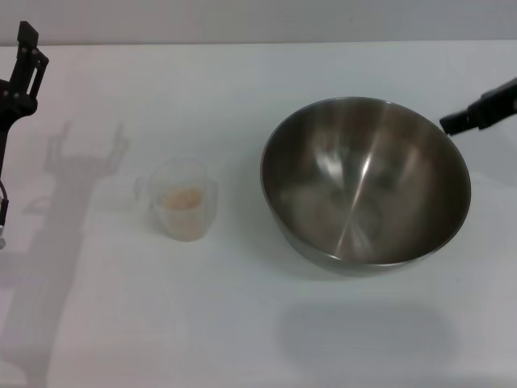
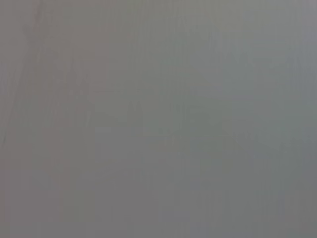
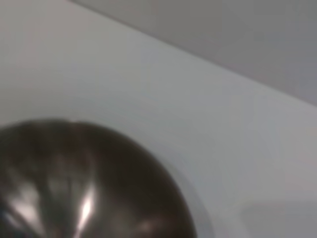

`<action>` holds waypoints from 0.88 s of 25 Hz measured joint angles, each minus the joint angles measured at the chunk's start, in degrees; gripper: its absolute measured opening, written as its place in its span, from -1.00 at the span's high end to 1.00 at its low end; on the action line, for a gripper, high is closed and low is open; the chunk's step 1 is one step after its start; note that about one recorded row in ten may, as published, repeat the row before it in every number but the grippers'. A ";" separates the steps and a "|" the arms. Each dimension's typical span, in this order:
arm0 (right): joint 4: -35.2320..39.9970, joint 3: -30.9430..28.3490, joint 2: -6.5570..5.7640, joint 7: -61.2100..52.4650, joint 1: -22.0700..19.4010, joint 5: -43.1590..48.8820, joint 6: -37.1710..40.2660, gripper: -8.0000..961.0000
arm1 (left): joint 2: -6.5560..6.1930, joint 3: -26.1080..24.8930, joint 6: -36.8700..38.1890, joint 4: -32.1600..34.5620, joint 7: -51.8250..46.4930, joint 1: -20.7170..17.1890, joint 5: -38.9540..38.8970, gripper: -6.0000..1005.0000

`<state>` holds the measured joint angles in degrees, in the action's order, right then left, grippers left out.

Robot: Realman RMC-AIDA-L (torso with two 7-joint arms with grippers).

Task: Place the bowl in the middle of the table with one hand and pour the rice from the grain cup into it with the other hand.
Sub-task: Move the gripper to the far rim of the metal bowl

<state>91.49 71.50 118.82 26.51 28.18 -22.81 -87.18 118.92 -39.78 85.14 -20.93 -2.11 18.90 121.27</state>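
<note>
The steel bowl (image 1: pixel 365 186) stands upright and empty on the white table (image 1: pixel 242 323), right of the middle. Its inside also shows in the right wrist view (image 3: pixel 74 188). The clear grain cup (image 1: pixel 183 202) stands left of the bowl, apart from it, with a little rice (image 1: pixel 182 199) in its bottom. My right gripper (image 1: pixel 452 123) reaches in from the right edge, its tip at the bowl's far right rim. My left gripper (image 1: pixel 32 44) is open and empty at the far left edge, well away from the cup. The left wrist view shows only plain grey.
The arm's shadow (image 1: pixel 73 186) falls on the table left of the cup. The table's far edge (image 1: pixel 242 42) meets a grey wall. In the right wrist view, bare table (image 3: pixel 148 99) lies beyond the bowl.
</note>
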 joint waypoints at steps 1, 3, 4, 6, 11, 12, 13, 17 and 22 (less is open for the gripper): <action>-0.77 -0.01 0.00 0.36 0.06 0.01 0.05 -0.46 | 0.00 0.00 0.05 0.00 0.00 0.01 0.01 -0.67; -2.06 -0.29 0.01 1.08 0.16 0.02 0.33 -0.45 | 0.00 0.00 0.09 -0.13 0.00 -0.02 0.02 -0.66; -2.82 -0.51 0.01 1.52 0.24 -0.04 0.54 -0.45 | 0.00 0.00 0.11 -0.18 0.00 -0.05 0.02 -0.66; -4.11 -0.80 0.03 2.25 0.46 -0.17 1.17 -0.44 | 0.01 -0.01 0.12 -0.22 0.00 -0.11 0.02 -0.66; -7.81 -0.94 0.09 3.53 1.24 -1.08 2.88 -0.43 | 0.06 -0.03 0.12 -0.33 0.00 -0.12 0.02 -0.66; -8.39 -1.00 0.08 3.80 1.41 -1.26 3.12 -0.42 | 0.07 -0.03 0.12 -0.34 0.00 -0.11 0.02 -0.66; -8.86 -1.04 0.08 4.07 1.56 -1.40 3.36 -0.42 | 0.08 -0.03 0.12 -0.34 0.00 -0.11 0.02 -0.66; -10.55 -1.03 0.19 4.70 2.12 -1.51 4.00 -0.40 | 0.09 -0.03 0.12 -0.30 0.00 -0.02 0.02 -0.66; -13.52 -1.40 0.20 5.23 3.08 -2.48 4.82 -0.39 | 0.09 -0.13 0.12 -0.09 0.00 0.13 -0.08 -0.66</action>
<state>77.98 70.09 119.01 31.75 31.27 -25.30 -82.36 119.00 -39.91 85.26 -21.02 -2.11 19.03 121.19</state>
